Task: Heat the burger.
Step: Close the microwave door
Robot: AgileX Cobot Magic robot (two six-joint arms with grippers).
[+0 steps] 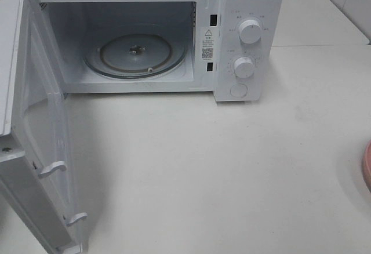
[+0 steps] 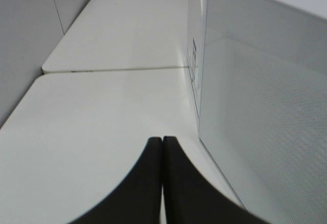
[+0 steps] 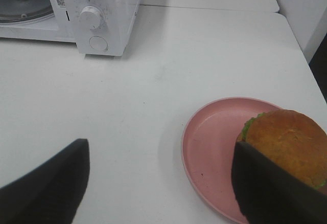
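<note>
Sitting on one pink plate (image 3: 209,147): one burger (image 3: 286,142); on the table: one microwave (image 1: 232,10) open.

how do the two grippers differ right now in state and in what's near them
The left gripper has its jaws shut together and empty, while the right gripper has its jaws wide apart. The left one sits beside the open microwave door over the bare white table; the right one hangs above the pink plate, one finger overlapping the burger in view. Both have dark fingers, and neither holds anything.
</note>
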